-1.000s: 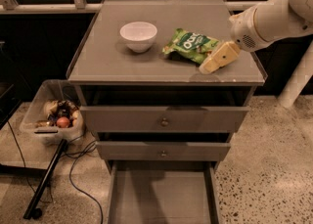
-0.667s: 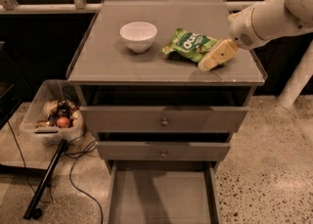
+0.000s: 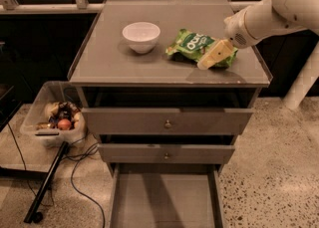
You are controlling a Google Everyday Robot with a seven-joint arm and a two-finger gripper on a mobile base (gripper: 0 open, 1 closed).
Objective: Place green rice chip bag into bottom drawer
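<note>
The green rice chip bag [image 3: 192,44] lies flat on the grey cabinet top [image 3: 109,57], right of centre, its white lettering facing up. My gripper [image 3: 211,57] reaches in from the upper right on a white arm; its cream fingers rest over the bag's right end, low above the cabinet top. The bottom drawer [image 3: 164,197] is pulled out at the foot of the cabinet, its flat grey floor bare.
A white bowl [image 3: 141,36] stands on the cabinet top left of the bag. Two upper drawers with small round knobs [image 3: 167,123] are slightly out. A clear bin [image 3: 54,119] of items sits on the floor at left, with cables and a black pole nearby.
My gripper has shifted slightly left and down over the bag's right end. The bag and bowl have not moved.
</note>
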